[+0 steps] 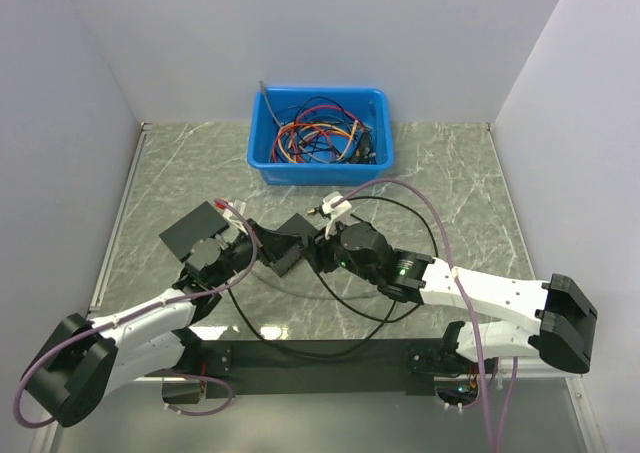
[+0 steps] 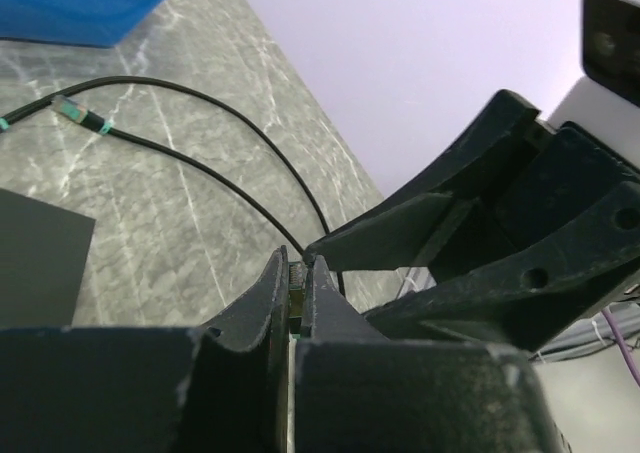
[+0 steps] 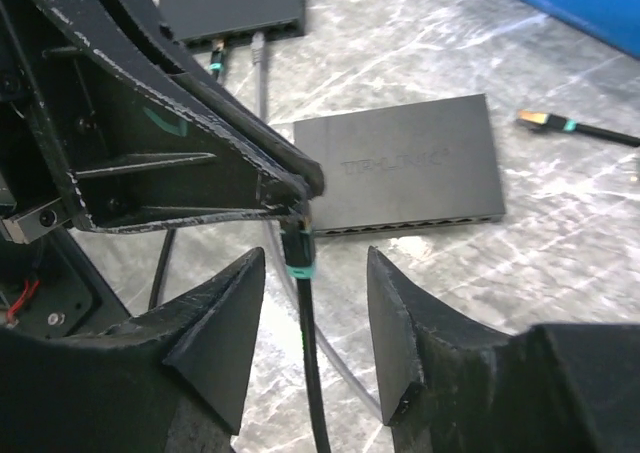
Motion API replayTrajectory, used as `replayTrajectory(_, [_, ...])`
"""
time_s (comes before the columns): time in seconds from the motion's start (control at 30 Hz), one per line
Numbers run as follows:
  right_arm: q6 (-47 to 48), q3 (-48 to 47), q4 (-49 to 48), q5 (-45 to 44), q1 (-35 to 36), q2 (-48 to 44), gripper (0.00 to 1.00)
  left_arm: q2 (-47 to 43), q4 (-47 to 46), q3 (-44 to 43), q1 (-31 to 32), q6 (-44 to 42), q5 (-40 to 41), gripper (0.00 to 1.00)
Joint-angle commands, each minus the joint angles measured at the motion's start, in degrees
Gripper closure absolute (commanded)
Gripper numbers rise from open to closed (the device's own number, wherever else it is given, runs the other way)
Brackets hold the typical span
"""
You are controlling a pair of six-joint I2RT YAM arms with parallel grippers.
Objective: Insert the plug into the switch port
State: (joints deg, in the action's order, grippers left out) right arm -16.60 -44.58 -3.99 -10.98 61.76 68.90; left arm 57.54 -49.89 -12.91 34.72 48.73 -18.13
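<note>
My left gripper [image 2: 297, 263] is shut on the plug [image 2: 293, 288] of a black cable. In the right wrist view the plug [image 3: 299, 235] hangs from the left fingertips [image 3: 290, 178], with a teal band just below it. My right gripper [image 3: 315, 298] is open, one finger on each side of the cable under the plug, not touching it. The black TP-Link switch [image 3: 410, 168] lies flat just beyond, its port row facing the plug. In the top view both grippers, left [image 1: 268, 245] and right [image 1: 318, 249], meet by the switch [image 1: 294, 229].
A second black switch [image 3: 235, 3] lies farther off with cables plugged in; it also shows in the top view [image 1: 190, 229]. The cable's other plug [image 3: 535, 121] lies loose on the marble table. A blue bin [image 1: 320, 163] of tangled cables stands at the back.
</note>
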Motion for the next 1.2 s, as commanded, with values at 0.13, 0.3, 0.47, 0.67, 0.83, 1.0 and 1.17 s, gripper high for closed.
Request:
replayTrajectory(0.13, [0.52,-1.83,-0.23,-2.90,0.64,-1.76,0.59,-3.04,4.71,-2.65,0.70,-1.71,5.12,0.99])
replayTrajectory(0.3, [0.43,-2.97,-0.23,-2.55,1.43,-0.09,0.63,-3.05,5.24,-2.74,0.79,-1.62,5.65,0.99])
replayTrajectory(0.47, [0.52,-4.20,-0.05,-2.73,2.05,1.85,0.63,-2.52,5.24,-2.91,0.96,-1.53,5.65,0.99])
replayTrajectory(0.67, [0.34,-5.43,0.12,-3.25,2.05,4.92,0.61,-1.99,5.33,-3.09,1.14,-1.62,5.74,0.99])
replayTrajectory(0.83, [0.17,-6.22,-0.32,-3.08,2.05,6.42,0.62,-2.34,5.94,-3.27,1.32,-1.97,5.82,0.99])
replayTrajectory(1.0, [0.34,-6.84,-0.23,-3.78,2.05,7.12,0.69,-2.87,6.47,-3.09,1.32,-2.15,6.26,0.99])
replayTrajectory(1.17, [0.08,-6.66,-0.14,-4.31,2.05,6.51,0.73,-2.34,6.21,-2.91,1.31,-2.24,6.35,0.99])
